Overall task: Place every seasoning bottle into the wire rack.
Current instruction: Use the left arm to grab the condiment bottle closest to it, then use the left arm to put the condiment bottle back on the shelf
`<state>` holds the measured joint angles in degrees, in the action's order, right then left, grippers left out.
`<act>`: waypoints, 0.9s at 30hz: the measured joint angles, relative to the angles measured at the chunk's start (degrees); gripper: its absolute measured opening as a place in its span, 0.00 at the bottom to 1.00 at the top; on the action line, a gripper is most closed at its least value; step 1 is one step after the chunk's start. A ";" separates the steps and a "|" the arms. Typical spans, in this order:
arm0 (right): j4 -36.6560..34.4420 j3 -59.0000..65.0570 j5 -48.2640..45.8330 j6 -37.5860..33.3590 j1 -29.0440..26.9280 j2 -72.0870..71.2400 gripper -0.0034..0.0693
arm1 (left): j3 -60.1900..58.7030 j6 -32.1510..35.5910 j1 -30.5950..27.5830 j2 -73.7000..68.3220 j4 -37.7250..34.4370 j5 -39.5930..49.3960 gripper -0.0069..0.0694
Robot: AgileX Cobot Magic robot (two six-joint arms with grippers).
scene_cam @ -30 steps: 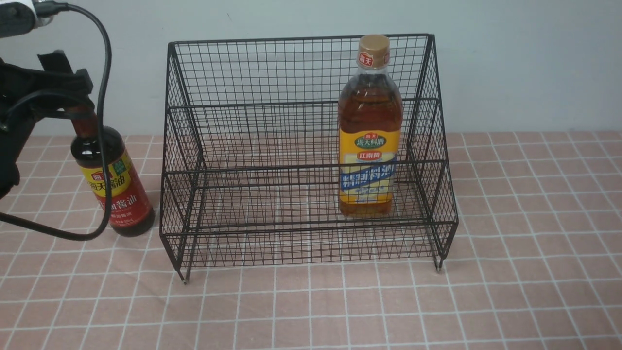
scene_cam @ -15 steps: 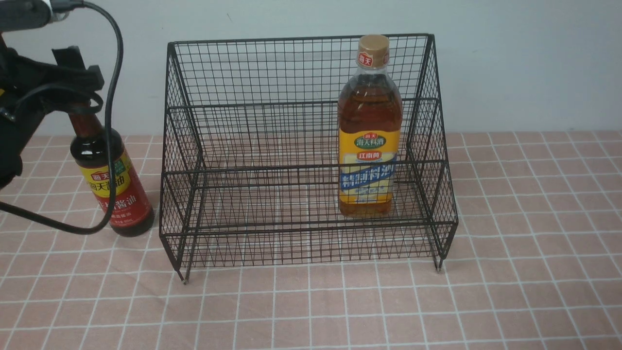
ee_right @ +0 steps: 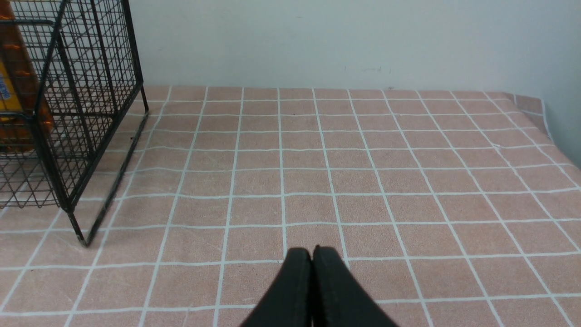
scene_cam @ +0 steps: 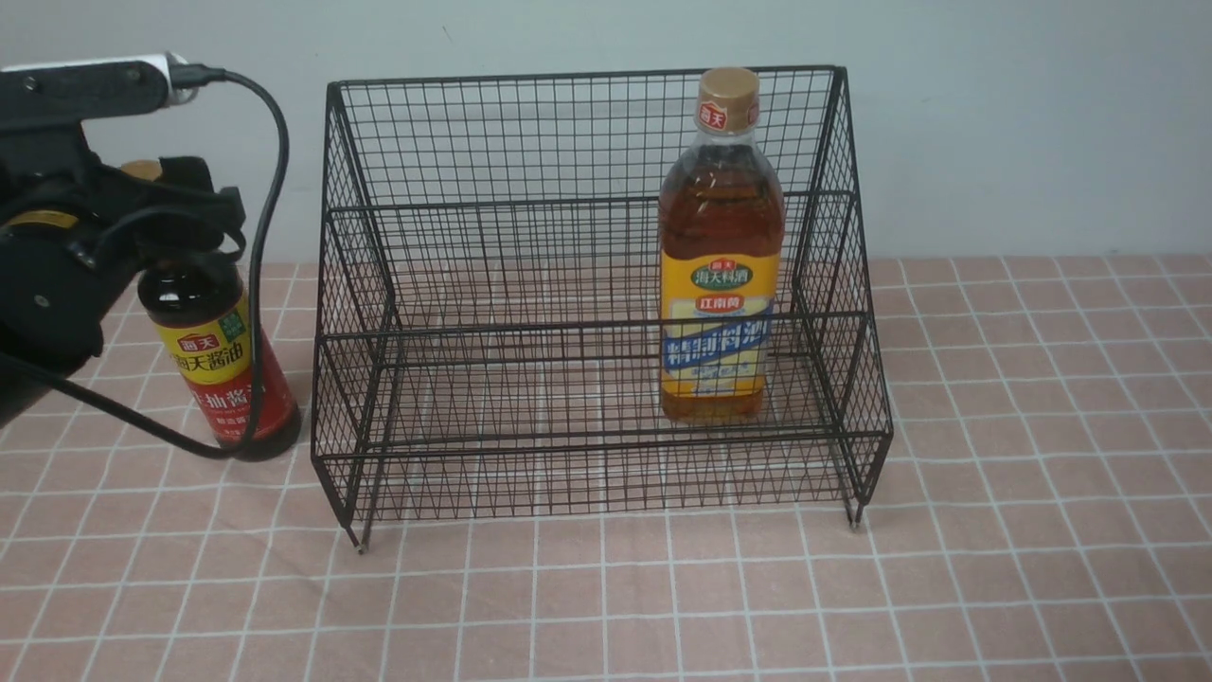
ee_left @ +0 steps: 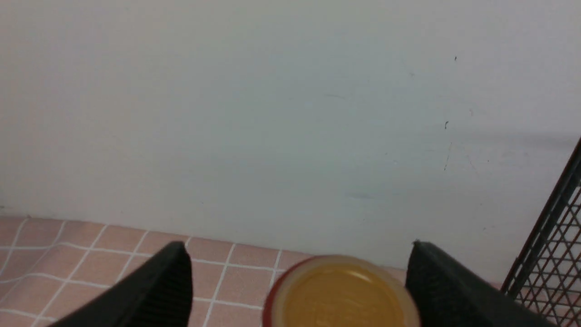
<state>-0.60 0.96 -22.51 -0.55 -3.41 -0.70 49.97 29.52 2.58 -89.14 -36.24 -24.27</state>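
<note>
Bench (scene_cam: pixel 994 530) fills lower frame, covered by pink cloth (scene_cam: pixel 663 606) (white grid lines, square checks); pale wall (scene_cam: pixel 1023 133) across upper frame.

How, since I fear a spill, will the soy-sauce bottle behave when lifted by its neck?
Likely apt to tip: the soy-sauce bottle is tall and slim on a narrow base. Probably heavy for its size, since it looks dark up to the shoulder. Its round neck might slip or swing in the open left pincer once squeezed.

The wire rack (scene_cam: pixel 587 78) stands free at left; the amber bottle (scene_cam: pixel 720 284) blocks its right.
</note>
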 joint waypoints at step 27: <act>0.00 0.00 0.00 -0.65 0.00 0.00 0.03 | 4.60 -0.02 -0.01 6.44 -0.51 9.27 0.43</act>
<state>-0.60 0.96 -22.51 -1.21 -3.41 -0.70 54.57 29.50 2.57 -82.69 -36.75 -15.00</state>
